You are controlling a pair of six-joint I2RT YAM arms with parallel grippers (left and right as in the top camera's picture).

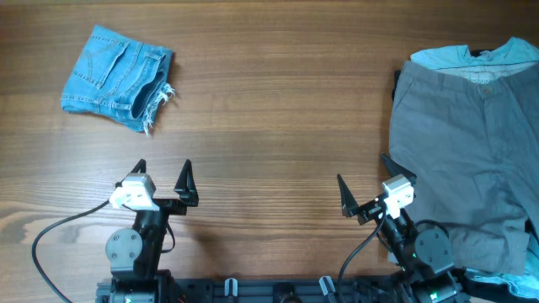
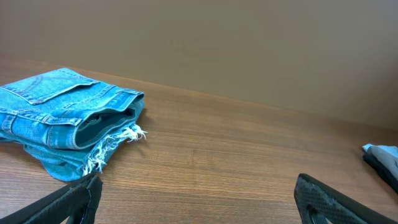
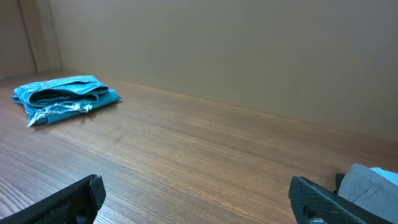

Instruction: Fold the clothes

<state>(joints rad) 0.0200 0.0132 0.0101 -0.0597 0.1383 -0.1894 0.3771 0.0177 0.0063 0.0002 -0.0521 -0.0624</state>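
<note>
The grey shorts [image 1: 467, 160] lie spread flat at the right of the table, waistband toward the far edge, lower part reaching the front edge. A pale corner of them shows in the right wrist view [image 3: 373, 183]. My right gripper [image 1: 364, 187] is open and empty, just left of the shorts near the front edge; its fingers frame bare wood [image 3: 196, 205]. My left gripper [image 1: 162, 170] is open and empty at the front left, well away from the grey shorts; it frames bare wood in the left wrist view [image 2: 196, 205].
Small frayed blue denim shorts [image 1: 118, 77] lie folded at the far left, also in the left wrist view [image 2: 65, 118] and right wrist view [image 3: 62, 96]. A light blue garment [image 1: 459, 55] peeks from under the grey shorts at the far right. A dark item [image 2: 382, 163] shows at the right.
</note>
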